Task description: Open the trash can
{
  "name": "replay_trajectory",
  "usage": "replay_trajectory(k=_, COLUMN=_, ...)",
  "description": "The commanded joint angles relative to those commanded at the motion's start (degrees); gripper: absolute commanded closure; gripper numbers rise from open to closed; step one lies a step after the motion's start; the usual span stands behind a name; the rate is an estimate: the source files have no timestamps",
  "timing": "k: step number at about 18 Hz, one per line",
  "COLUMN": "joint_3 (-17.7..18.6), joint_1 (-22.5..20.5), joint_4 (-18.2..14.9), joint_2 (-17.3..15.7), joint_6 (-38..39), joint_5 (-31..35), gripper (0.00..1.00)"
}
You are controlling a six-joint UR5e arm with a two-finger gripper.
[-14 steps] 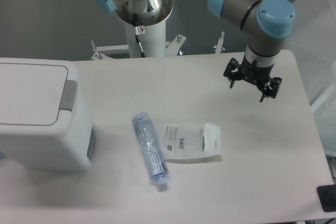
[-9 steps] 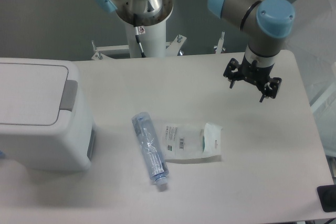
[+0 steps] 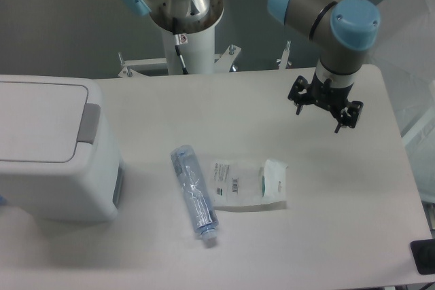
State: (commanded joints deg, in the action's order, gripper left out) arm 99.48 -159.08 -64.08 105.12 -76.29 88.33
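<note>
Hovering w/ jaws apart, empty, gripper (image 3: 318, 111) far right, trash can (image 3: 54, 151) far left

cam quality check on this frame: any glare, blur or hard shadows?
Fixed camera: even, diffuse light, soft overall focus. The trash can lid is near blown-out white, its edges low in contrast; the grey button stays distinct. Only a faint shadow beside the bottle. The gripper is dark, finger detail hard to resolve.

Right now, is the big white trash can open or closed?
Closed. The trash can has its flat lid lying level on top, with no gap showing. The claw hangs far off, holding nothing.
</note>
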Motion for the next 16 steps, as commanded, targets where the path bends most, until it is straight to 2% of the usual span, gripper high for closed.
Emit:
replay_trajectory(k=1, joint_3=0.4, joint_1=0.1, joint_4=1.1, joint_2=-0.2, joint_6=0.5, joint_5=0.0, gripper=0.0)
replay_trajectory(k=4, joint_3=0.4, joint_1=0.4, joint_4=1.3, joint_2=-0.6, joint_6=4.7, joint_5=-0.8, gripper=0.0)
replay_trajectory(k=7, joint_3=0.4, joint_1=1.4, joint_4=1.0, joint_2=-1.4, joint_6=9.5, joint_5=-4.5, gripper=0.0)
replay_trajectory(k=9, joint_3=-0.2, joint_1=2.9, joint_4=0.9, joint_2=-1.9, joint_6=11.4, joint_5=-4.3, gripper=0.0)
replay_trajectory(k=12, joint_3=-1.0, joint_1=5.4, joint_4=0.6, joint_2=-2.3, joint_6=18.4, joint_5=-5.4, gripper=0.0)
replay_trajectory(k=14, joint_3=-2.5, joint_1=6.8, joint_4=-1.2, joint_2=-2.8, joint_6=21.7, joint_5=-5.4, gripper=0.0)
replay_trajectory(k=16, joint_3=-5.7, joint_1=8.6, joint_4=-4.8, joint_2=-2.8, joint_6=24.5, joint_5=-5.4, gripper=0.0)
